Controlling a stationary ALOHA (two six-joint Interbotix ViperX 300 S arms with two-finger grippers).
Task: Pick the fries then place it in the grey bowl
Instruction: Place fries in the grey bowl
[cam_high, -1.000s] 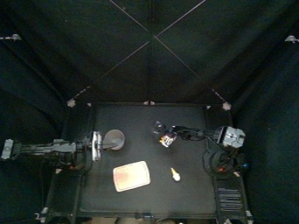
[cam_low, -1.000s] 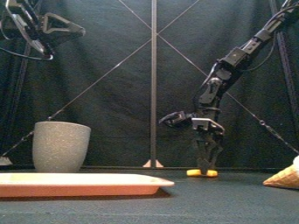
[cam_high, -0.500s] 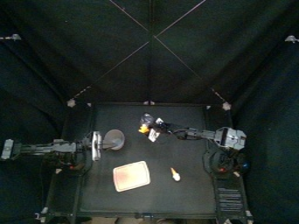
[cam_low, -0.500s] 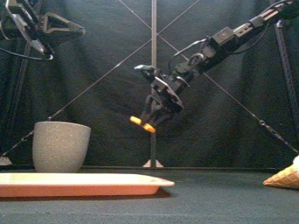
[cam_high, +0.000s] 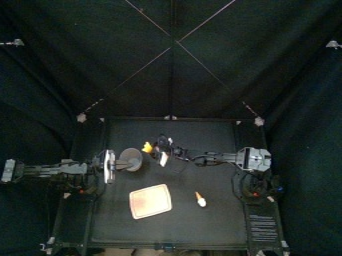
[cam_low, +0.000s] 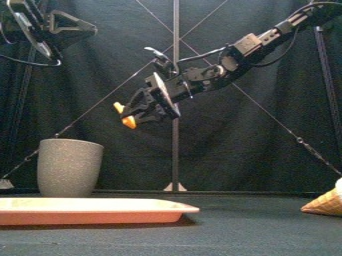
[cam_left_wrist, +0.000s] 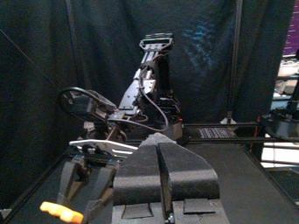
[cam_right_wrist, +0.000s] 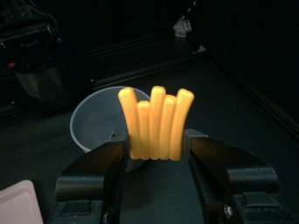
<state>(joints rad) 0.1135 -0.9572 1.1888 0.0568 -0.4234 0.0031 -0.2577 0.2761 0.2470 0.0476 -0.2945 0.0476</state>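
Observation:
The fries (cam_low: 127, 115), a bunch of orange-yellow sticks, hang in the air, and my right gripper (cam_low: 142, 106) is shut on them. In the right wrist view the fries (cam_right_wrist: 156, 122) stand upright between the jaws. The tall grey speckled cup (cam_right_wrist: 100, 124) shows just behind them. In the front view the cup (cam_low: 70, 166) stands on the table's left part, below and left of the fries. From above, the fries (cam_high: 163, 158) are just right of the cup (cam_high: 130, 158). My left gripper (cam_high: 110, 166) rests shut at the left, beside the cup.
A flat pink tray (cam_high: 150, 200) lies near the table's front, left of centre. A small pale toy (cam_high: 201, 199) lies to its right. It shows at the right edge (cam_low: 325, 202) in the front view. The right arm (cam_high: 214, 157) stretches across the table's middle.
My right gripper has lifted the fries from the table's right-middle. It has carried them up and leftward to beside the grey cup. The left arm has not moved.

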